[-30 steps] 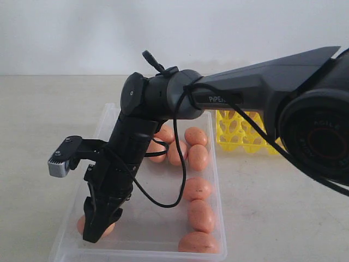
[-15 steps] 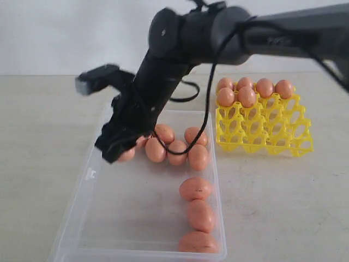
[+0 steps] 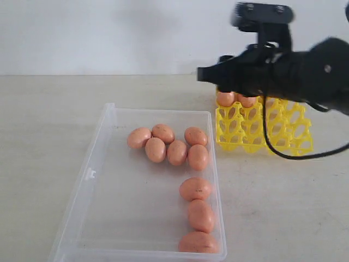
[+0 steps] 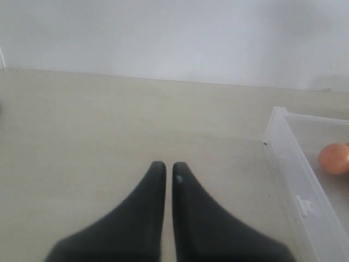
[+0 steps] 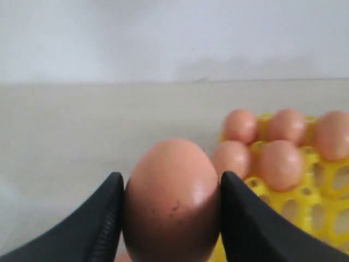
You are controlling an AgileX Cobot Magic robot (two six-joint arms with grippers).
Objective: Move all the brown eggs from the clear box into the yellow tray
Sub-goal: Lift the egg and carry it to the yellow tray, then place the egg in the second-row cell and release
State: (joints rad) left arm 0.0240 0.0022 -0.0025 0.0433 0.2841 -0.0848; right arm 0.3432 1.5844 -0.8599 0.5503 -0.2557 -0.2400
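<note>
The right gripper (image 5: 170, 177) is gripping one brown egg, the held egg (image 5: 170, 202), between its two fingers (image 5: 98, 218), which are pressing on opposite sides of the shell. The held egg is standing with its narrow end up and is showing a few small dark speckles. In the exterior view the right arm (image 3: 305, 76) is reaching in from the right and is hanging above the far edge of the yellow tray (image 3: 283, 134); the held egg itself is not showing in that view.

The yellow tray is sitting on the worktop (image 3: 43, 125), just beside the far right corner of the clear box (image 3: 82, 196). In the right wrist view five brown eggs (image 5: 280, 164) are sitting in the tray cups, three in one row and two in the row next to it.

The clear box is lying on the worktop with its small latch (image 3: 90, 174) on the left wall. Nine brown eggs are lying inside it: six are clustering at the far end (image 3: 176, 152), several of them touching, and three are lining up along the right wall toward the near end (image 3: 201, 215).

The left gripper (image 4: 165, 166) is staying closed, with only a narrow slit between its fingers and nothing between them. It is hovering above bare worktop, beside the left wall of the clear box.
</note>
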